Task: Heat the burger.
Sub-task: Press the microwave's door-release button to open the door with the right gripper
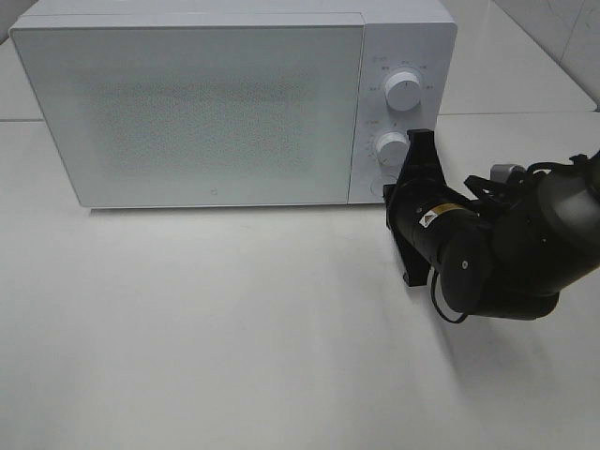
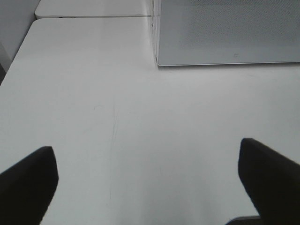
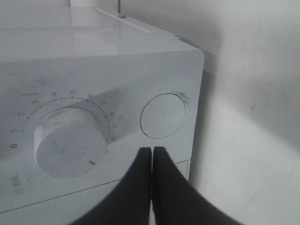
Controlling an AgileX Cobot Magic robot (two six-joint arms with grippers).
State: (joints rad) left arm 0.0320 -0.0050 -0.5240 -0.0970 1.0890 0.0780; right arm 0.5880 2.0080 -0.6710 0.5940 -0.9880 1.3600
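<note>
Since the microwave [image 1: 206, 103] is closed, the burger is not seen; whether it lies inside cannot be told.
The left gripper [image 2: 147, 180] is held wide apart over the table [image 1: 234, 328]. The right gripper [image 3: 152, 154], tips pressed together, is pointed just beside the round button [image 3: 163, 115]. A press, as it seems, should be centred there and pushed straight, so the timer knob [image 3: 68, 143] is not brushed.

The microwave [image 3: 98, 61] shows a ring of numbers round its knob [image 3: 65, 146]: an orange 0, then 1, 2, 3, 4, 5, with the later ones blurred; the small print beside the ring is unreadable; a yellow sticker [image 1: 439, 215] on the right arm [image 1: 525, 246] bears a warning triangle, its words too small to read.
</note>
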